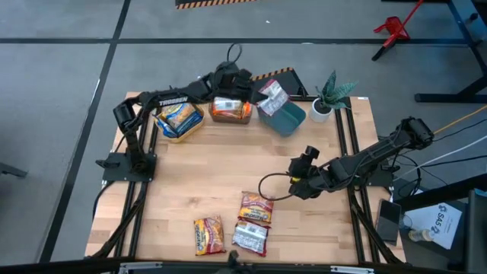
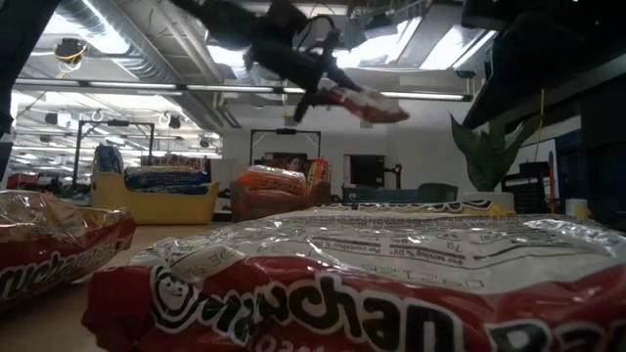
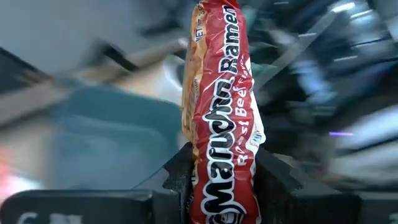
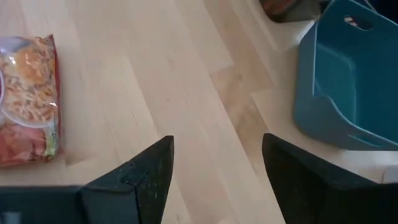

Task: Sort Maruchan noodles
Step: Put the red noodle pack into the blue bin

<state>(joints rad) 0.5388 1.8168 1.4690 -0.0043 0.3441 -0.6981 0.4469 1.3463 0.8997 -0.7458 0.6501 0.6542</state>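
Note:
My left gripper (image 1: 255, 90) reaches to the table's far side and is shut on a red-silver Maruchan packet (image 1: 272, 97), held in the air over the teal bin (image 1: 285, 118). The low view shows that packet (image 2: 370, 104) high above the table. A yellow bin (image 1: 181, 122) and a brown bin (image 1: 230, 111) beside it each hold packets. Three more packets (image 1: 256, 207) (image 1: 209, 234) (image 1: 249, 238) lie flat near the front edge. My right gripper (image 1: 298, 185) hovers open over bare wood at centre right, nothing between its fingers (image 4: 149, 174). My left gripper pinches the red-silver packet between its two fingers (image 3: 180, 177), at one end of the packet (image 3: 224, 186). The rest of the packet sticks out past the fingertips, along the line of the fingers. It is lifted clear of the table and the bins.
A small potted plant (image 1: 329, 97) stands at the far right, beside the teal bin. Black frame rails run along both table sides. A cable loops (image 1: 266, 186) by my right gripper. Bare wood lies in the table's middle (image 1: 228, 167).

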